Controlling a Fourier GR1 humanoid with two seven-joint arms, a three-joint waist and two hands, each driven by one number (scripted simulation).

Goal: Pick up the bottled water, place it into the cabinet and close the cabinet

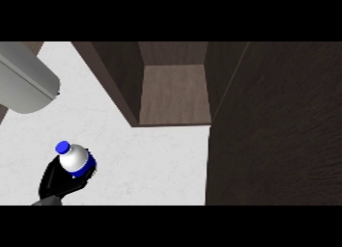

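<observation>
Left hand (57,182) shows at the view's lower left, its black fingers and thumb curled round the bottled water (75,159) and grasping it from below and behind. The bottle's pale upper body sticks out above the fingers, and its blue cap (63,146) points toward the upper left, so the bottle looks tilted. A strip of blue label shows on its right side, just against the fingers. Most of the lower body is hidden inside the hand. Hand and bottle are over the white counter (152,159); whether the bottle's base touches the surface cannot be told. The cabinet (174,91), of dark brown wood, stands open up and to the right of the bottle, well apart from it, with bare counter between them. A wide dark wood panel (288,135) fills the right side of the view. A grey rounded cylinder (21,77) reaches in from the upper left corner, clear of the bottle.
</observation>
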